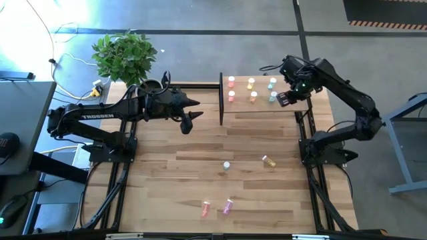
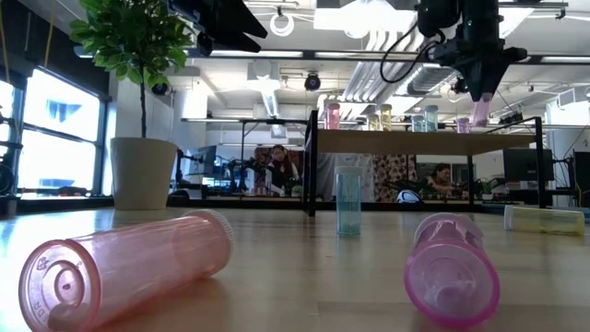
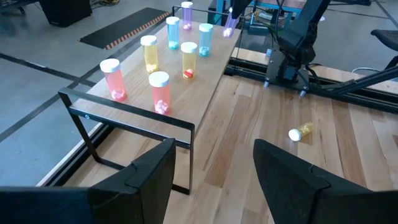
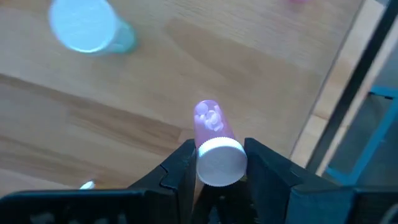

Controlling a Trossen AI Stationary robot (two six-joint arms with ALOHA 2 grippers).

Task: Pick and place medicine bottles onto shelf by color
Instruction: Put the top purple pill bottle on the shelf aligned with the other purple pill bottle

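Note:
The shelf [image 1: 267, 107], a light-wood board on a black frame, stands at the table's far edge. On it stand two red-pink [image 3: 112, 78], two yellow [image 3: 149, 53], two pale green [image 3: 173, 32] bottles and one magenta bottle [image 3: 186, 15]. My right gripper [image 1: 288, 97] is over the shelf's right end, shut on another magenta bottle [image 4: 211, 121]. My left gripper [image 1: 190, 117] hovers open, left of the shelf. On the table a pale green bottle [image 1: 227, 165] stands upright. A yellow [image 1: 269, 161], a red-pink [image 1: 205, 209] and a magenta bottle [image 1: 227, 206] lie on their sides. My right gripper pinches the magenta bottle at its white cap end [image 4: 219, 163], one finger [image 4: 183, 165] on each side. The fingers come from above, pointing down. The bottle hangs upright below them [image 2: 479, 111], its bottom close over the shelf board; whether it touches the board, I cannot tell.
A potted plant [image 1: 125, 57] stands at the table's far left corner, behind my left arm. The shelf's black end frame [image 1: 221, 100] rises just right of my left gripper. Bare wood lies between the shelf and the loose bottles.

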